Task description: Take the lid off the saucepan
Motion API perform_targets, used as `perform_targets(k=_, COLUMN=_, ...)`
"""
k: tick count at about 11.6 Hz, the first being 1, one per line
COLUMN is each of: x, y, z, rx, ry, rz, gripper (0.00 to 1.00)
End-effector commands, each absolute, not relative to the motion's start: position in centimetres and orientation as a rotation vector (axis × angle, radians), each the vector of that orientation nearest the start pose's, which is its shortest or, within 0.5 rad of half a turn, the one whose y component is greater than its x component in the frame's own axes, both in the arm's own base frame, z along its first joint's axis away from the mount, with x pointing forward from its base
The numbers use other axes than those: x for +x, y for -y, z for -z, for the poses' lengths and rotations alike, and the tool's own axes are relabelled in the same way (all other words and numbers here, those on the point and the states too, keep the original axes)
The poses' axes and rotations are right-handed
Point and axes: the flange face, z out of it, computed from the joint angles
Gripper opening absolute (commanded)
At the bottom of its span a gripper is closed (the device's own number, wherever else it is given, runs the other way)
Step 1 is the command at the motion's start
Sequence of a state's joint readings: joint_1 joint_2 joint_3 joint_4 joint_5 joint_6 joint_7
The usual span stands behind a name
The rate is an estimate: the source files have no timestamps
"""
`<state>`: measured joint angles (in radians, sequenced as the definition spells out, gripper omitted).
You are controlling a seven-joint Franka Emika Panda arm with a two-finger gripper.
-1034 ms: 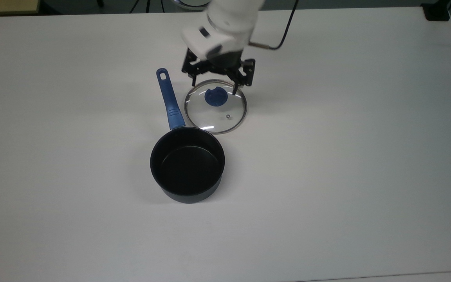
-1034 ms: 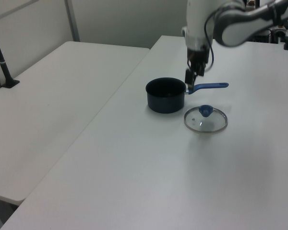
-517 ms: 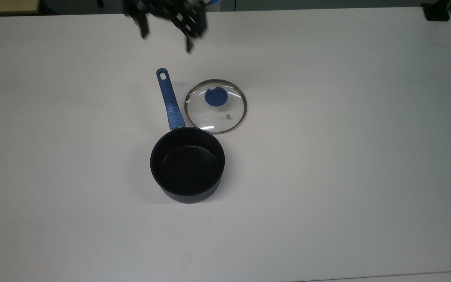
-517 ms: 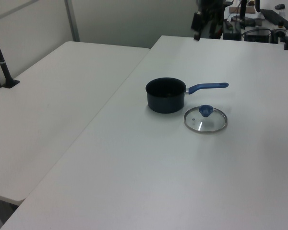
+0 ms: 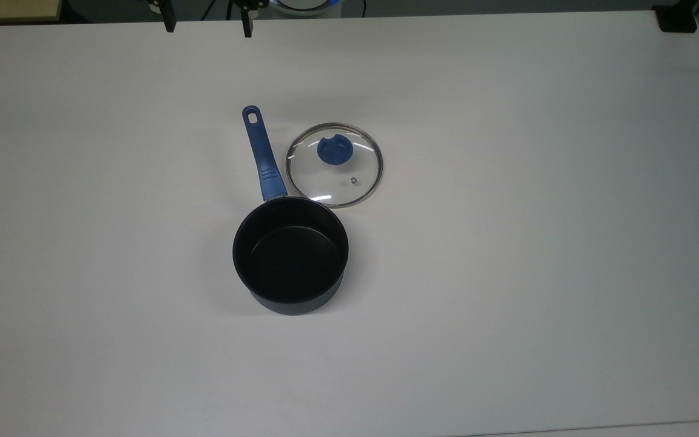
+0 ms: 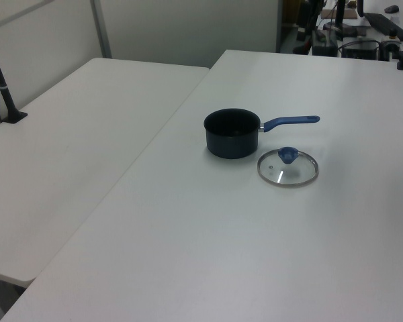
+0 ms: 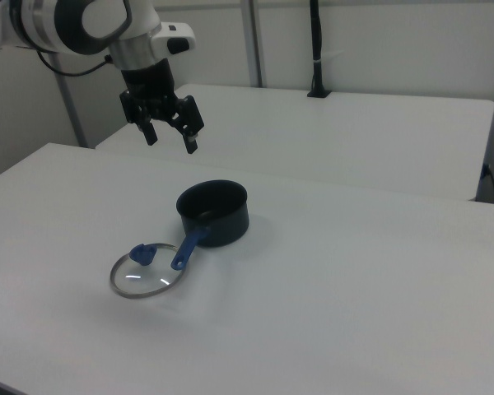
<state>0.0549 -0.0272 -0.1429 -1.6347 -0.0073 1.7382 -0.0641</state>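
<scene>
The saucepan (image 5: 290, 255) stands uncovered on the white table (image 5: 507, 243), black inside, with its long blue handle (image 5: 261, 155) pointing to the top view's upper edge. The glass lid (image 5: 349, 176) with its blue knob (image 5: 334, 150) lies flat on the table beside the handle, touching or nearly touching the pan's rim. The same pan (image 7: 213, 212) and lid (image 7: 148, 276) appear in the right view. My gripper (image 7: 170, 140) hangs open and empty high above the table, well away from both; its fingertips (image 5: 169, 24) show at the top view's upper edge.
A second white table (image 6: 74, 134) adjoins on the left view's left, with a black post (image 6: 3, 87) clamped to it. A black block (image 5: 677, 18) sits at the top view's upper right corner. Equipment stands beyond the far edge (image 6: 349, 40).
The open gripper has lifted away from just above the lid and withdrawn toward the top view's upper left. The lid and saucepan have not moved.
</scene>
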Motion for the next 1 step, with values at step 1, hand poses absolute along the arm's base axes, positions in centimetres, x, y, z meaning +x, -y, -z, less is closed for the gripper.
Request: perform_targets(k=1, x=55.48, y=5.09, z=-62.55, rx=-3.132, ry=0.027, rz=0.189, gripper=1.0)
